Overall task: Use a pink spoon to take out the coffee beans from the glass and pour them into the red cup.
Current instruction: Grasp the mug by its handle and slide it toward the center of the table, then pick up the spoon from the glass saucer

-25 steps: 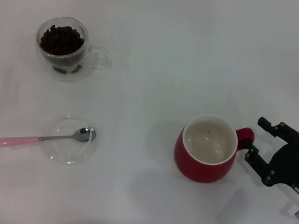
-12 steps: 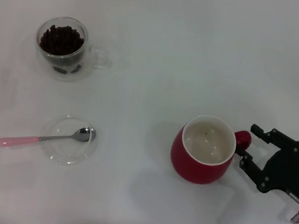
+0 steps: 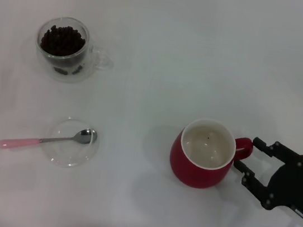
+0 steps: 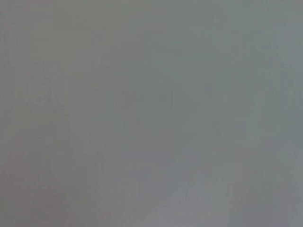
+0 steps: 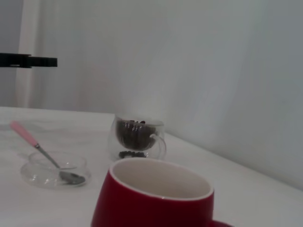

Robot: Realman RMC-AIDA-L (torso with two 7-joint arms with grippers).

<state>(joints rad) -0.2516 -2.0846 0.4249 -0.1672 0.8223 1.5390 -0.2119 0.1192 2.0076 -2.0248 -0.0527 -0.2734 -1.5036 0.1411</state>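
red cup (image 3: 202, 153): table (image 3: 166, 48) at 4 o'clock, handle toward right gripper (image 3: 247, 154), jaws wide around it, likely to steady it.
glass (image 3: 64, 49): 10 o'clock, holds coffee beans (image 3: 63, 40).
pink spoon (image 3: 46, 140): 8 o'clock, bowl parked in saucer (image 3: 72, 142), ungrasped.
left gripper: partly seen.

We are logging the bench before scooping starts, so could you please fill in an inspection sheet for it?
Surface: white table, bare around the items.
Job's things: glass full of beans; spoon with its bowl on a saucer; red cup, no beans seen inside.
Clutter: nothing seen.
Grippers: right gripper jaws open around the cup handle; left partly in view.
Cables: a short one at the right gripper.
Surroundings: plain pale wall.
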